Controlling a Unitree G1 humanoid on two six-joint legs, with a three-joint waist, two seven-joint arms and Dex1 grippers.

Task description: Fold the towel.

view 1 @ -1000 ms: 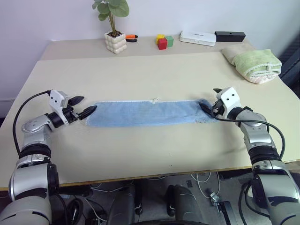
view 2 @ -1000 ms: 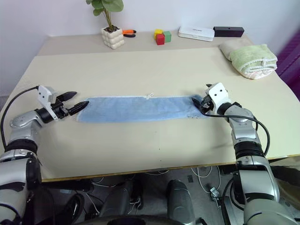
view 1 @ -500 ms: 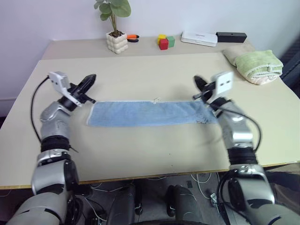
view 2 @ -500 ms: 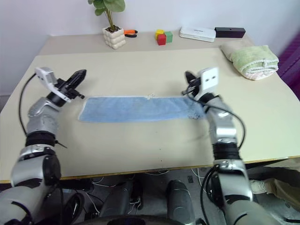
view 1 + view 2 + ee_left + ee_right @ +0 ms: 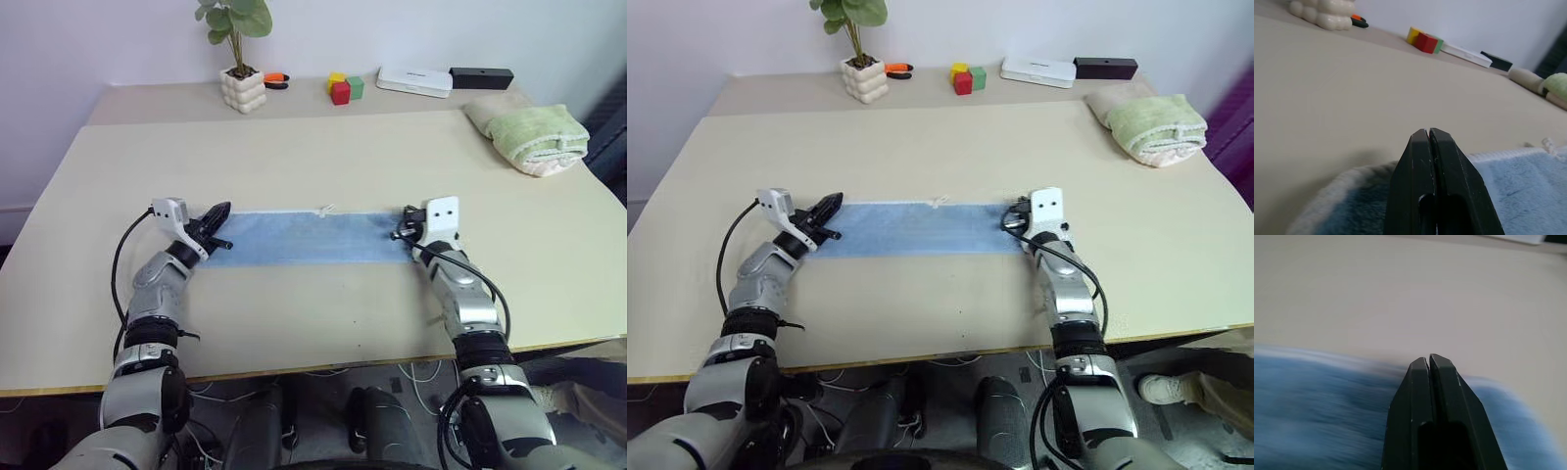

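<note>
Both hands moved inward to towel (image 5: 312, 238) ends | left fingers (image 5: 217, 211), right fingers (image 5: 402, 228) pressed together, grip unclear | open both grippers.

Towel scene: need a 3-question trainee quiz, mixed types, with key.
1. True or false: the towel lies in a long flat strip on the table.
2. Which best describes the left gripper and right gripper? A) both wide open above the towel B) both shut, one at each end of the towel C) one is holding the plant pot
3. What is the color of the folded towel at the table's far right?

Key: 1 true; 2 B; 3 green.
</note>
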